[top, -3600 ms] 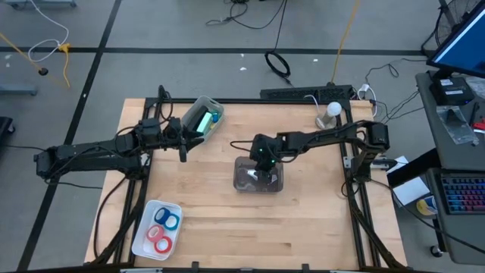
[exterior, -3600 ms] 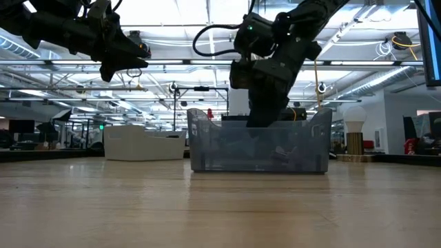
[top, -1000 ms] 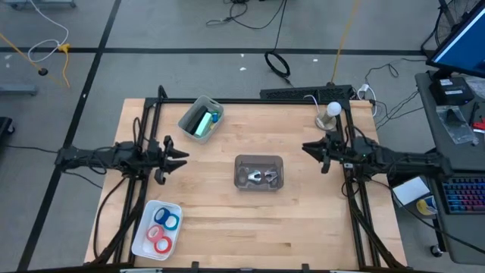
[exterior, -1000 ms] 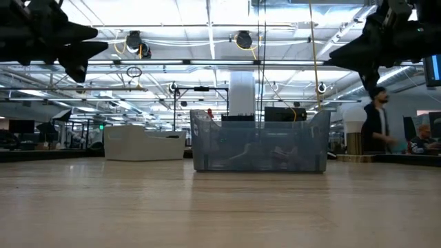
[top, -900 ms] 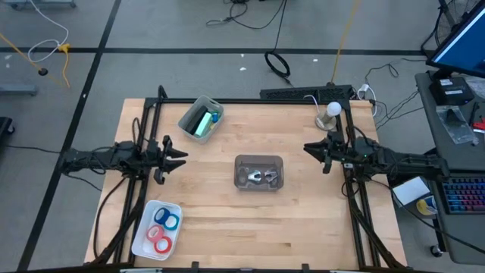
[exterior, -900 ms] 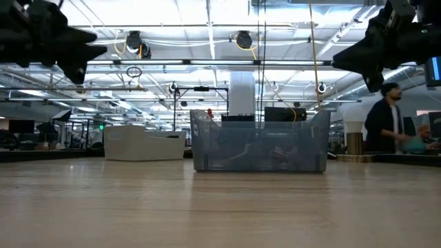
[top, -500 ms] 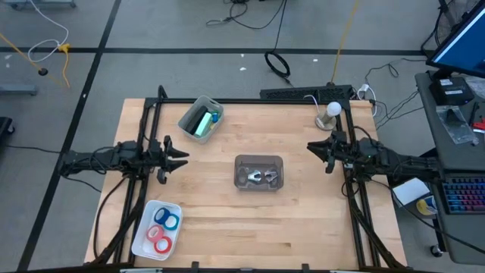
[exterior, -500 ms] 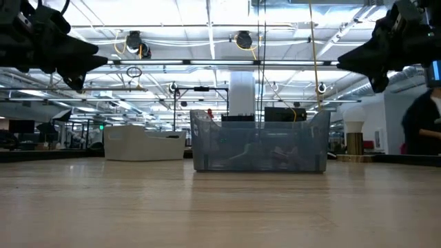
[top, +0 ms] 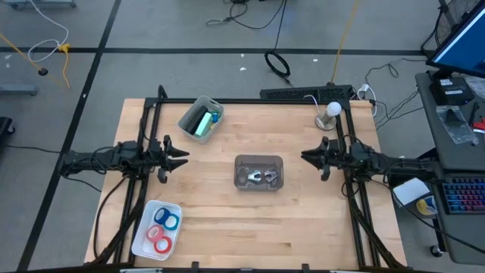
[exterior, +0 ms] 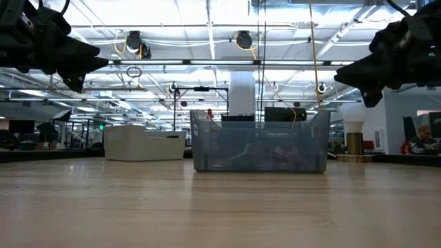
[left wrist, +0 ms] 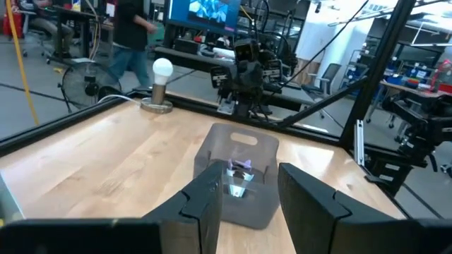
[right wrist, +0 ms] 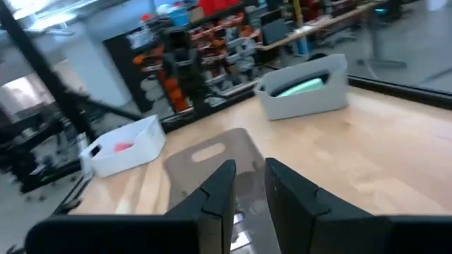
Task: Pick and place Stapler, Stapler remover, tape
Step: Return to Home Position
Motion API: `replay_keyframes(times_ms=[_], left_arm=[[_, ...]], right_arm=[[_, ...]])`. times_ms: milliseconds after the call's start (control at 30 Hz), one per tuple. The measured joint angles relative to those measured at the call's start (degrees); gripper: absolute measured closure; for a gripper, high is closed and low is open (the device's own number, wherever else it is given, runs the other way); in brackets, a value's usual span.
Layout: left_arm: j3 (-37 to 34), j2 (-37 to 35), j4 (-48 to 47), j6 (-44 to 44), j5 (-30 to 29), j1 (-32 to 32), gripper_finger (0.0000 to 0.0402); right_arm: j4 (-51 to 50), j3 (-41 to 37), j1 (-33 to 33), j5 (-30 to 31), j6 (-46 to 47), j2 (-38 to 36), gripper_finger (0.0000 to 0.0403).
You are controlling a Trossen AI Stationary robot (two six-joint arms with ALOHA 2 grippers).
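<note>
From above, homing seems nearly finished: left gripper (top: 176, 155) and right gripper (top: 307, 157) face the grey bin (top: 258, 158) between them; only settling remains. Tape (top: 161, 231) lies flat, holes upward, no long axis, in a tray (top: 142, 236) nearer the left gripper. Low view: both hang high. Wrist views: each gripper's fingers spread, empty.

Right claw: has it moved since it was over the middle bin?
Yes. The right claw has pulled back from above the bin to the table's right edge.
</note>
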Motion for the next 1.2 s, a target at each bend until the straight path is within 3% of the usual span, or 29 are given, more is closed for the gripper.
replay_keyframes(times_ms=[233,1200], left_arm=[[0.0,0.0,0.2,0.0,0.0,0.0,0.0265],[0.0,0.0,0.4,0.1,0.0,0.0,0.0265]], right_arm=[[-0.5,-0.1,0.0,-5.9,3.0,0.3,0.0332],[4.3,-0.2,0.0,-6.5,6.3,0.3,0.0332]])
